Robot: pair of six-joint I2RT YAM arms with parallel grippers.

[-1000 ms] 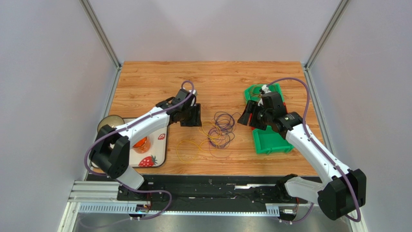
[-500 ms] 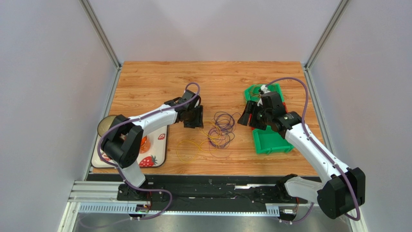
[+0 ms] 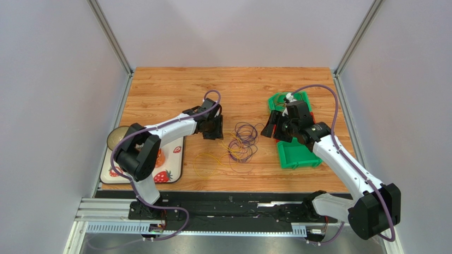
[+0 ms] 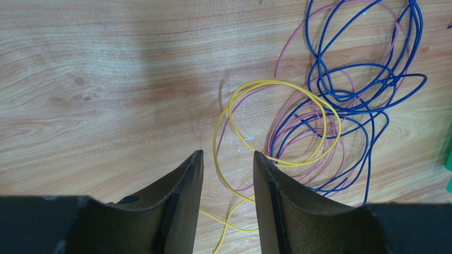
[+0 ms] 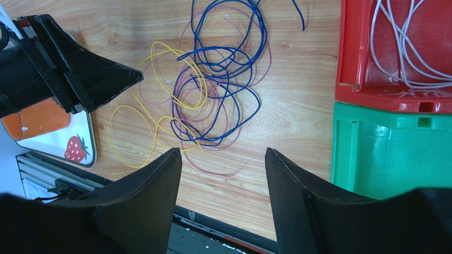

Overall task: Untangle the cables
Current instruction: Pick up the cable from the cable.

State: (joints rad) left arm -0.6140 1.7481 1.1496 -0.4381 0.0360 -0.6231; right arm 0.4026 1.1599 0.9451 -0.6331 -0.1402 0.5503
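Here's the tangle: the cables (image 3: 242, 144) lie mid-table between the two arms. Blue and pink loops are knotted together, with a yellow loop (image 4: 276, 119) threaded through the side nearest the left arm and trailing toward the near edge. The left claw (image 4: 227, 159) hovers just beside the heap, fingers parted to a modest gap, nothing pinched (a yellow strand runs across the wood below that gap, and I cannot tell whether it is touched). The right claw (image 5: 223, 153) is on the opposite side, spread wide and empty, facing the pile. Over at the right, a red bin (image 5: 361, 53) holds white cables (image 5: 408, 47), with a green bin (image 5: 387, 153) butted against it. Far left, a strawberry-print tray (image 3: 175, 161) rests on the table (image 3: 159, 90).
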